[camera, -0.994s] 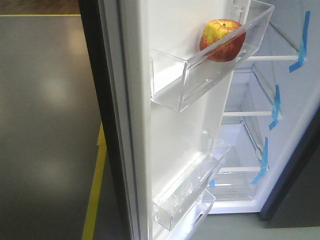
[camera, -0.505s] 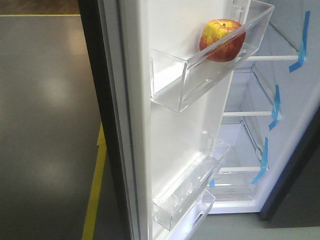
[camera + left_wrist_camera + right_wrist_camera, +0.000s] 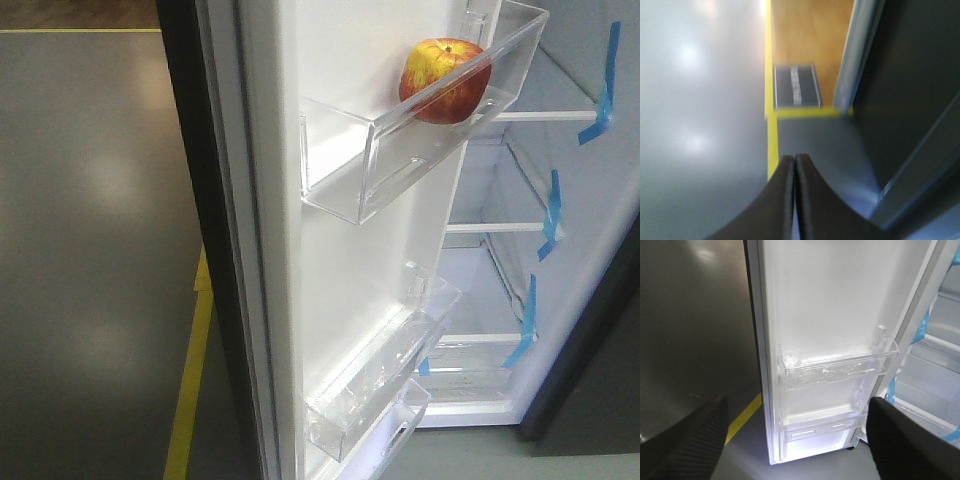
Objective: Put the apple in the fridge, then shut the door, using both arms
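Observation:
The red and yellow apple (image 3: pixel 445 80) rests in the top clear bin (image 3: pixel 400 165) of the open door (image 3: pixel 340 260), seen in the front view. Behind it the fridge (image 3: pixel 520 270) shows its white lining, shelves and blue tape strips. No arm appears in the front view. In the left wrist view my left gripper (image 3: pixel 794 160) is shut with nothing between its fingers, hanging over the grey floor beside the door's dark outer face (image 3: pixel 905 85). My right gripper (image 3: pixel 796 412) stands wide open, empty, facing the door's white lining (image 3: pixel 835 300) and its lower bins (image 3: pixel 835 371).
A yellow floor line (image 3: pixel 190 390) runs along the grey floor left of the door. In the left wrist view there is a wooden floor patch (image 3: pixel 807 35) with a dark mat (image 3: pixel 796 86) beyond the yellow line. The fridge's dark side panel (image 3: pixel 590 370) stands at the right.

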Motion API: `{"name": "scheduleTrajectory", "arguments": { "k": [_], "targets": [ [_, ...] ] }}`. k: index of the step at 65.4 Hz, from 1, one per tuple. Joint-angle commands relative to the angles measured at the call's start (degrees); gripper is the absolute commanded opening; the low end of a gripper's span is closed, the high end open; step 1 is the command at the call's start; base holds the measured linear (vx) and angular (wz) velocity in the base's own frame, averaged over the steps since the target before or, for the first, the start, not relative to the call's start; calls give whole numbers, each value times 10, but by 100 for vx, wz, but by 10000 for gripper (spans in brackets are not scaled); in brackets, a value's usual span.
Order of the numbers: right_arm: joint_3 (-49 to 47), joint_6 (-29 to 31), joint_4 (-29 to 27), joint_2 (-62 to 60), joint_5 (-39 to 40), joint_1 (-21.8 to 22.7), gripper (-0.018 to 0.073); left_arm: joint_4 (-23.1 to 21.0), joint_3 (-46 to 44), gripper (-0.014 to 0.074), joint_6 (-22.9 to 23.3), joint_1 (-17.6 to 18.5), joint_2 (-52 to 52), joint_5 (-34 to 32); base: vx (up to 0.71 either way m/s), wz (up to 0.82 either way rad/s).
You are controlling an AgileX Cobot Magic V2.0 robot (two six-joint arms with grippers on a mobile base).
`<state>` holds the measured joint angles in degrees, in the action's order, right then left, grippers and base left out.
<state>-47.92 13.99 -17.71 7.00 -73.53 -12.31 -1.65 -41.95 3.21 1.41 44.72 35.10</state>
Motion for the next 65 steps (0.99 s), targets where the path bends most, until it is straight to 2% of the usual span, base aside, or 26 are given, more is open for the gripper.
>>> {"name": "scheduleTrajectory", "arguments": {
  "k": [1,10,15,19,31,42,65],
  "targets": [
    [-10,4,-6,10,-3,2,539,-3,-77,-6,-20,3,75,35,0,0],
    [-10,4,-6,10,-3,2,539,-6,-146,-6,-32,3,173,81,0,0],
    [-10,4,-6,10,-3,2,539,-26,-178,-6,-37,3,214,88,0,0],
    [-10,4,-6,10,-3,2,539,-51,-196,-6,-67,3,245,89,0,0],
    [-10,4,-6,10,-3,2,539,-165,-249,-6,-165,3,321,75,0,0],
    [-10,4,-6,10,-3,2,539,-217,-284,-6,-198,4,374,45,0,0],
    [-10,4,-6,10,-3,2,539,-222,-378,-6,-210,59,473,-4,0,0]
  ]
}}
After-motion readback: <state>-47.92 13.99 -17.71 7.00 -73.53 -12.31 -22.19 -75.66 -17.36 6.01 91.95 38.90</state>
